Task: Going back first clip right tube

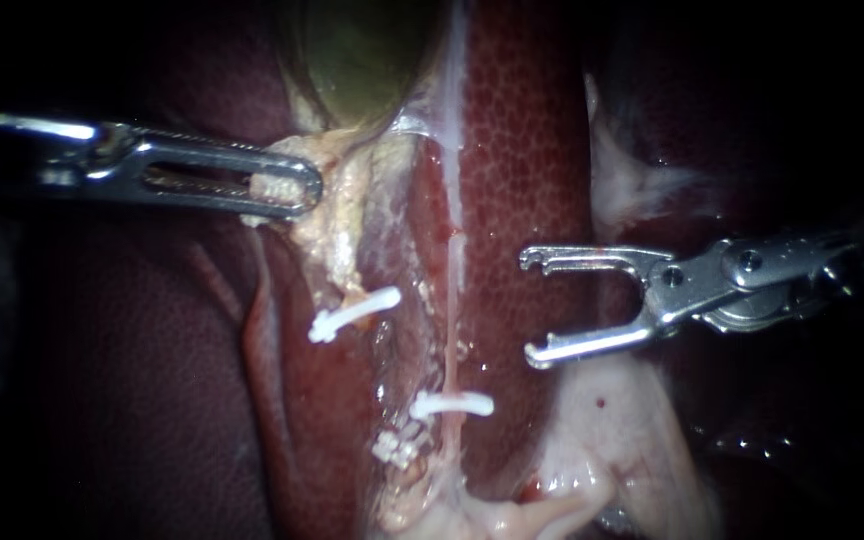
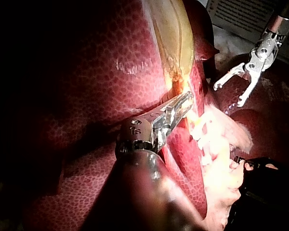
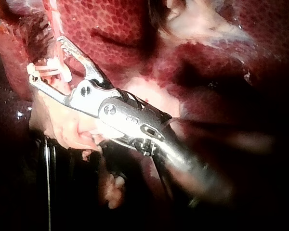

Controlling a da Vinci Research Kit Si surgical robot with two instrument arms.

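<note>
Endoscope view: the left instrument (image 1: 292, 190) had its jaws closed on pale tissue (image 1: 332, 215) below the gallbladder (image 1: 362, 60), apparently to keep the tubes stretched and exposed. The right tube (image 1: 449, 340) bore a white clip (image 1: 450, 405) low down. The right instrument (image 1: 530, 308) lay level over the liver (image 1: 522, 150), near the tube but apart from it, its jaws wide apart and empty.

Left wrist view: the left instrument (image 2: 183, 102) reached up under the gallbladder, clamped. The right instrument (image 2: 228, 95) stood clear beyond it, gaping.

Right wrist view: the right instrument (image 3: 45, 57) gripped nothing. The clip (image 3: 43, 72) showed ahead, near one jaw tip; contact could not be determined here.
</note>
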